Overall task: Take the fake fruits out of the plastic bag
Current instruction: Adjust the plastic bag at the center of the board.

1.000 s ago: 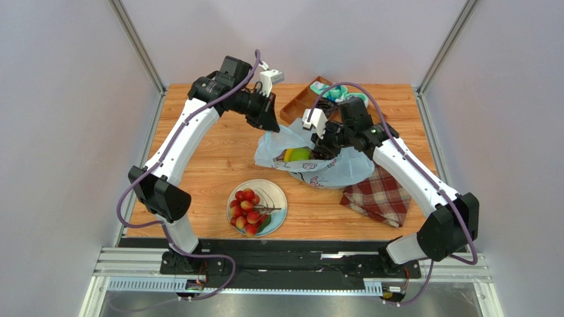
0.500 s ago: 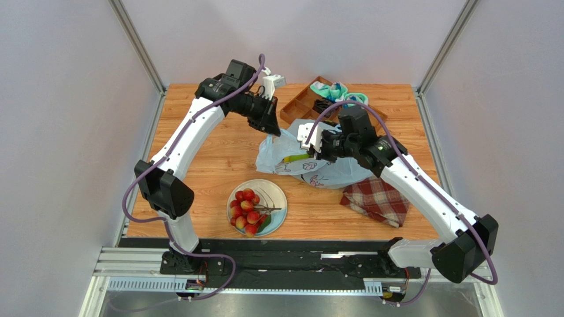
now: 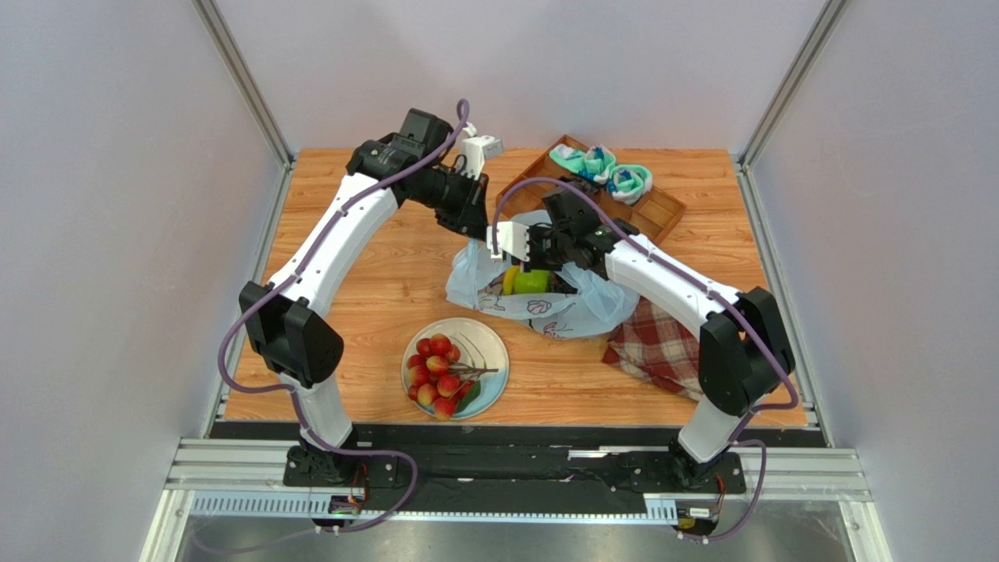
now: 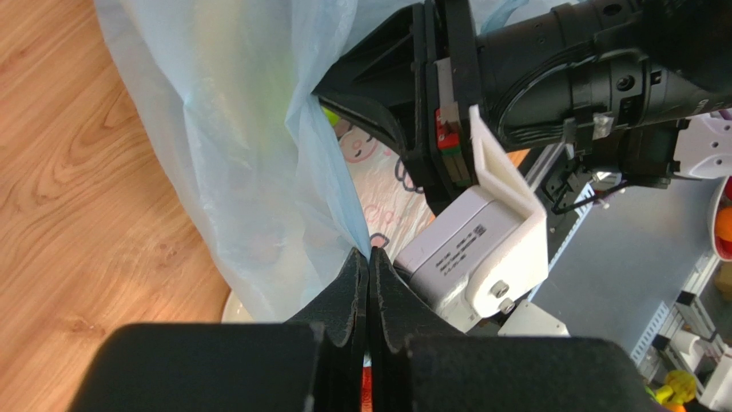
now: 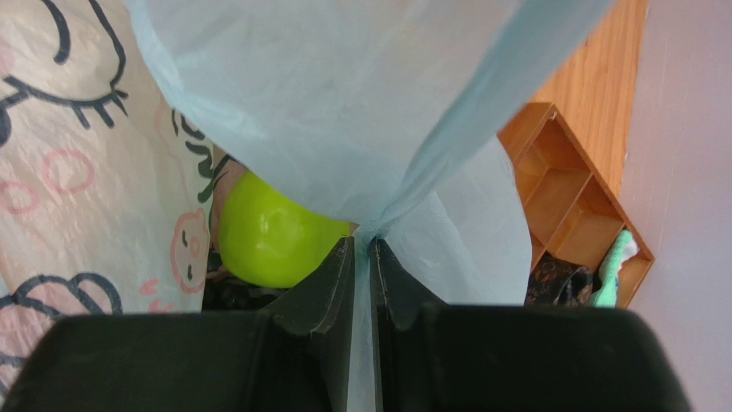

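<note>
Elbows bent, both arms reach over the bag. We note left gripper clamped on its edge, right gripper pinching a fold near the apple.

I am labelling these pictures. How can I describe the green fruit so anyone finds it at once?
At the middle of the wooden table lies a pale-blue plastic bag. In its open mouth sits a round fruit. Unlike the small red fruits on the plate nearby, it is bright green.
</note>
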Motion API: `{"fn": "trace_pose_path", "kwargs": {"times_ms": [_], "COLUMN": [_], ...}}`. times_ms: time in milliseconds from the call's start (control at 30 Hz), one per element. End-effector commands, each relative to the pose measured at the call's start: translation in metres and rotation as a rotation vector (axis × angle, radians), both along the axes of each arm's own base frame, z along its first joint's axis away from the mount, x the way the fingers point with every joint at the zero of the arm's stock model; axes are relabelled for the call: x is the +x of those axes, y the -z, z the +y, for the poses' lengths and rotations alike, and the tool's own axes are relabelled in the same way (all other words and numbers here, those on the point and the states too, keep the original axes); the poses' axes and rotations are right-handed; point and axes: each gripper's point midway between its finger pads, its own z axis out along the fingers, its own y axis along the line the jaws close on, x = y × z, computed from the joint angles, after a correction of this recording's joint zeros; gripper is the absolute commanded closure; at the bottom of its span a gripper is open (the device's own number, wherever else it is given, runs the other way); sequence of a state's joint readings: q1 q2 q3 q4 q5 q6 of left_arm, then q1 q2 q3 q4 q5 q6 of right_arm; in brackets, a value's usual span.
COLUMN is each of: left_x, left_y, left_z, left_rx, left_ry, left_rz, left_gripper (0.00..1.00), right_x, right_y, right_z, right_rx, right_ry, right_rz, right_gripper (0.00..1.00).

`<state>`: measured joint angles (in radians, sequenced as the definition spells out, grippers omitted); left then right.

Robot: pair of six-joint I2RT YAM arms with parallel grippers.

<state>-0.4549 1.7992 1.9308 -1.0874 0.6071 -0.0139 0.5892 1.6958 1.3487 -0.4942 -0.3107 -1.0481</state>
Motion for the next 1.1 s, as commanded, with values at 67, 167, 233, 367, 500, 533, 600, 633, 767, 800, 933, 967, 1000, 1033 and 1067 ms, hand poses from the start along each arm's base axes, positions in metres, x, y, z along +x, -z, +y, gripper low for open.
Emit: {"fn": "trace_pose_path", "kwargs": {"times_ms": [67, 167, 233, 367, 500, 533, 600, 633, 767, 800, 933, 967, 1000, 1033, 1067], "left_x": [-0.020, -0.021, -0.021, -0.021, -0.017, -0.015, -0.008, -0.001, 0.022, 0.026, 0.039, 0.041, 0.044, 0.045, 0.046], "left_y": [-0.027, -0.028, -0.030, -0.028, -0.025, -0.025, -0.026, -0.029, -0.035, -0.037, -0.035, -0.035, -0.034, -0.033, -0.034], "left_z": [0.000, 0.000, -0.001, -0.001, 0.000, 0.000, 0.001, 0.000, 0.001, -0.001, -0.004, -0.005, -0.007, -0.008, -0.009], "left_rx": [-0.064, -0.067, -0.070, -0.066, -0.051, -0.047, -0.030, -0.027, -0.001, -0.003, 0.000, -0.007, -0.010, -0.011, -0.017], "left_ry": [0.037, 0.044, 0.046, 0.046, 0.035, 0.030, 0.015, 0.006, -0.046, -0.051, -0.073, -0.071, -0.071, -0.071, -0.069], "left_rz": [-0.033, -0.039, -0.044, -0.039, -0.043, -0.045, -0.068, -0.090, -0.147, -0.155, -0.160, -0.157, -0.154, -0.153, -0.152], "left_gripper": [1.00, 1.00, 1.00, 1.00, 1.00, 1.00, 1.00, 1.00, 1.00, 1.00, 1.00, 1.00, 1.00, 1.00, 1.00], "right_x": [-0.039, -0.069, -0.064, -0.040, -0.026, -0.025, -0.024, -0.024, -0.035, -0.040, -0.067, -0.074, -0.082, -0.085, -0.088], "right_y": [0.035, 0.061, 0.053, 0.034, 0.030, 0.028, 0.020, 0.006, -0.030, -0.036, -0.059, -0.072, -0.068, -0.073, -0.076], "right_z": [-0.055, -0.069, -0.064, -0.044, -0.034, -0.031, -0.028, -0.026, -0.029, -0.031, -0.038, -0.041, -0.041, -0.042, -0.042], "right_rx": [-0.166, -0.199, -0.161, -0.079, -0.047, -0.043, -0.021, 0.003, 0.042, 0.047, 0.077, 0.098, 0.096, 0.103, 0.106], "right_ry": [0.003, -0.030, -0.006, 0.078, 0.081, 0.063, 0.040, 0.030, -0.015, -0.020, -0.080, -0.095, -0.115, -0.127, -0.135], "right_rz": [0.131, 0.198, 0.193, 0.241, 0.249, 0.240, 0.217, 0.179, 0.112, 0.101, 0.057, 0.025, 0.028, 0.007, -0.013], "right_gripper": [0.86, 0.85, 0.78, 0.47, 0.36, 0.36, 0.38, 0.38, 0.38, 0.38, 0.39, 0.39, 0.39, 0.39, 0.39]}}
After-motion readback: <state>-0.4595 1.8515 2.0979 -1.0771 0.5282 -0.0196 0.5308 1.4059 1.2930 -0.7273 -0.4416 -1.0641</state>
